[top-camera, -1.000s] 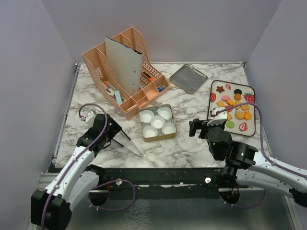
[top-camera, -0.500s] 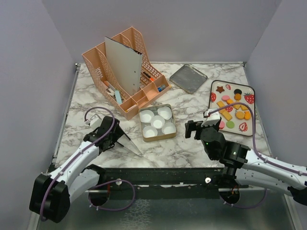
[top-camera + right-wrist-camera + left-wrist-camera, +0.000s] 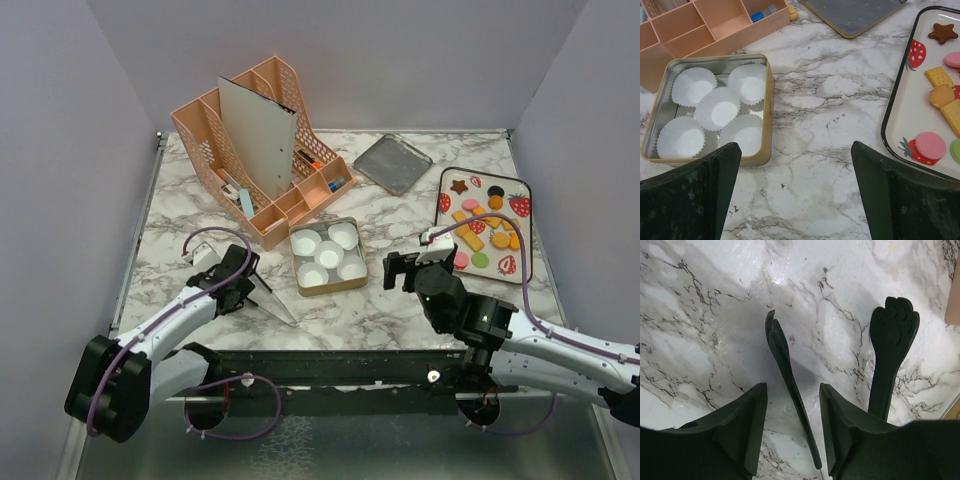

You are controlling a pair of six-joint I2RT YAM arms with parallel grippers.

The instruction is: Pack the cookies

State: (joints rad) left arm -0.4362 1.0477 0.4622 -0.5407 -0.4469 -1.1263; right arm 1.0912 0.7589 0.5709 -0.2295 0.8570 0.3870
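The cookies (image 3: pixel 486 222) lie on a white strawberry-print tray (image 3: pixel 528 262) at the right; orange squares, pink rounds and a brown star (image 3: pixel 942 33) show in the right wrist view. A gold tin (image 3: pixel 303 288) holds white paper cups (image 3: pixel 717 109). Black tongs (image 3: pixel 781 347) with paw-shaped tips lie on the marble. My left gripper (image 3: pixel 792 386) is low over them, open, with one tong arm between its jaws and the other arm (image 3: pixel 892 335) outside to the right. My right gripper (image 3: pixel 400 270) hangs open and empty between tin and tray.
A pink desk organiser (image 3: pixel 260 150) with a grey board stands at the back left. A flat grey lid (image 3: pixel 392 163) lies at the back centre. Purple walls close in three sides.
My left gripper has moved down onto the tongs and its jaws have narrowed around one tong arm. My right arm has drifted slightly left.
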